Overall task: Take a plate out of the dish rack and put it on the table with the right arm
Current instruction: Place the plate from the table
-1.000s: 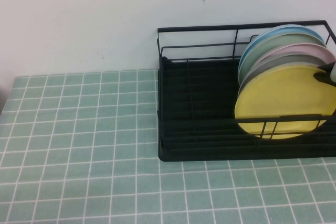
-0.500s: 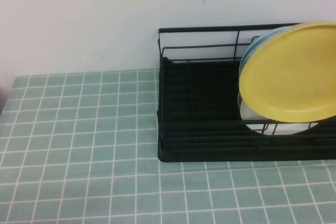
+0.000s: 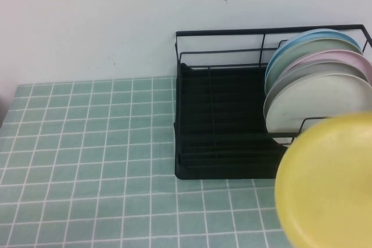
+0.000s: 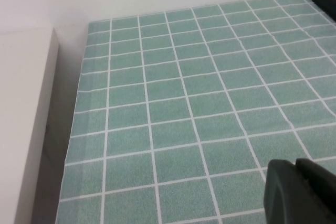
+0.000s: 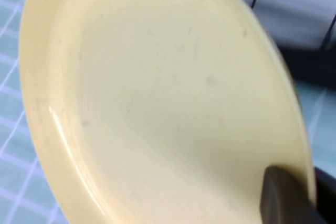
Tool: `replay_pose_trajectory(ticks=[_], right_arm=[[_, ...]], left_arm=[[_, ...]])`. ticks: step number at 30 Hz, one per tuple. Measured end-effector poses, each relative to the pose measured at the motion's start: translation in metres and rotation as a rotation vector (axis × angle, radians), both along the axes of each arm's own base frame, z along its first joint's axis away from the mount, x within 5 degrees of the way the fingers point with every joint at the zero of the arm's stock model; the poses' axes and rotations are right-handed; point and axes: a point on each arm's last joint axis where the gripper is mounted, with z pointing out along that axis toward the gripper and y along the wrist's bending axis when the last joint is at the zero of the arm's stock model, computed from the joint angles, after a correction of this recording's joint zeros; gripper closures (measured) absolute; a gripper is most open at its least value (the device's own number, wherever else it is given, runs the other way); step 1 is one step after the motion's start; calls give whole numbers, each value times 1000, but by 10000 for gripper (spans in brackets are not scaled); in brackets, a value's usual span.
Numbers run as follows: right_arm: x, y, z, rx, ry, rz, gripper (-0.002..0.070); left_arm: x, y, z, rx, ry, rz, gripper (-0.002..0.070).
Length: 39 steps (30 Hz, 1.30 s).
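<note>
Moved out of black wire dish rack (image 3: 224,126) since earlier: round yellow plastic plate (image 3: 328,184), now over green-tiled desk (image 3: 87,161) | right gripper (image 5: 286,198) jaws pinched on plate rim | left gripper (image 4: 299,192) above desk, jaws cannot be told

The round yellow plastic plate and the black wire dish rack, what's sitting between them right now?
Nothing: in the high view the round yellow plastic plate, gripped by the right gripper, overlaps the black wire dish rack's front corner. The left gripper hovers over bare tiles.

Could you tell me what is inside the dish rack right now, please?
The dish rack holds five upright plates. The right gripper carries the yellow plate, hiding the rack's corner. Left gripper hovers.
</note>
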Motion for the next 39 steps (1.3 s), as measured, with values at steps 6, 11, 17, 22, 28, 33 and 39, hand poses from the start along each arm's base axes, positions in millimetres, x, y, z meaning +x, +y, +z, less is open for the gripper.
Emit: replay_pose_trajectory(ticks=[6,11,17,22,28,33,39], right_arm=[[6,2,-70,120,262,-96,631],[26,6,-101,198,359,-96,631],[52,3,-128,205,419,-125,631],[66,-1,-150,184,466,-142,631],[76,-4,-169,171,509,-174,631],[80,-4,-176,174,520,-196,629],[83,-6,-176,169,491,-220,516]], left_arm=[[0,0,0,0,0,0,678],[0,0,0,0,0,0,678],[0,0,0,0,0,0,678],[0,0,0,0,0,0,678],[0,0,0,0,0,0,678],[0,0,0,0,0,0,678],[0,0,0,0,0,0,678]])
